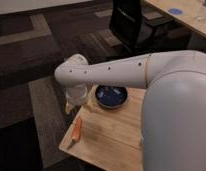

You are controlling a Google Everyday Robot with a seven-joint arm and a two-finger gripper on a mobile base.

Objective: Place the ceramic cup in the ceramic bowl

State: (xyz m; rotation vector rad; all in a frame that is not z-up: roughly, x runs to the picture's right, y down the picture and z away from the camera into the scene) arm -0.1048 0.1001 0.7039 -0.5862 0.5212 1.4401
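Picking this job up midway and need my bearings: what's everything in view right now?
ceramic bowl: one, dark blue, far edge of the near table
ceramic cup: not discernible, possibly hidden under the wrist
carrot-like item: one, orange, near table's left side
near table: one, light wood, centre
chair: one, black, beyond it
far table: one, light wood, top right
disc: one, blue, on far table
arm: one, white, reaching leftward
pincer: one, pointing down, just left of the bowl
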